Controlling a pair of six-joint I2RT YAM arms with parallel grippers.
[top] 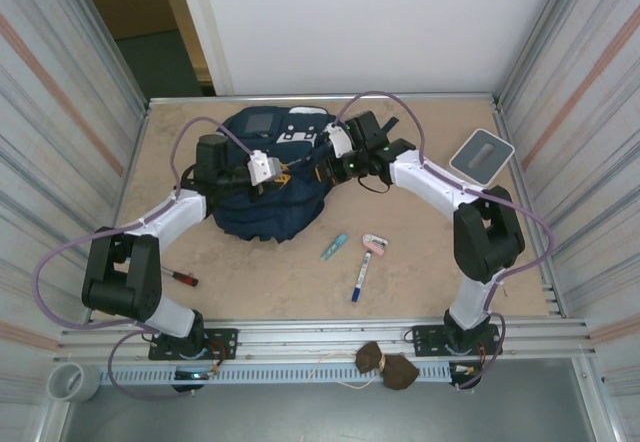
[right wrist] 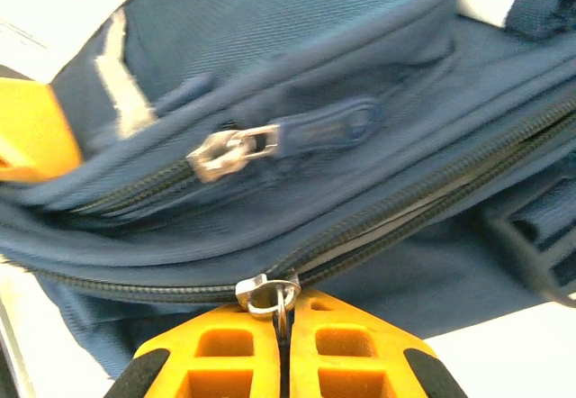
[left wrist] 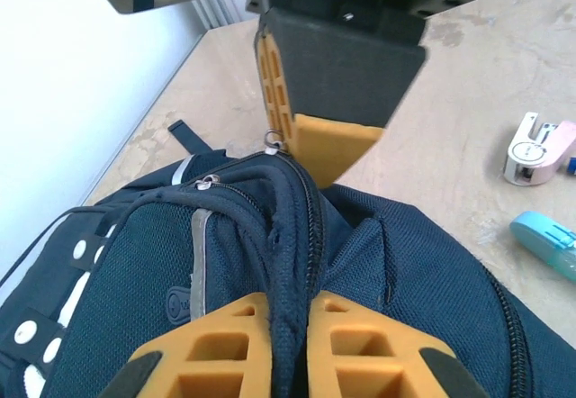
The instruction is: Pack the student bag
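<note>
The student bag [top: 265, 207], a big navy-blue backpack, lies at the middle back of the table. My left gripper [left wrist: 290, 312] is shut on a ridge of the bag's fabric beside its main zipper. My right gripper [right wrist: 284, 312] is shut on the metal ring of the zipper pull [right wrist: 266, 292], partway along that zipper. In the left wrist view the right gripper [left wrist: 286, 150] comes down from above onto the bag's top. In the top view the left gripper [top: 288, 178] and the right gripper [top: 322, 167] meet over the bag. A second zipper pull [right wrist: 234, 151] lies on a pocket.
On the table in front of the bag lie a light-blue highlighter [top: 334, 247], a pink and white stapler [top: 375, 244] and a marker pen [top: 359, 279]. A red screwdriver [top: 182, 277] lies near the left arm. A grey and white box [top: 481, 155] stands at the back right.
</note>
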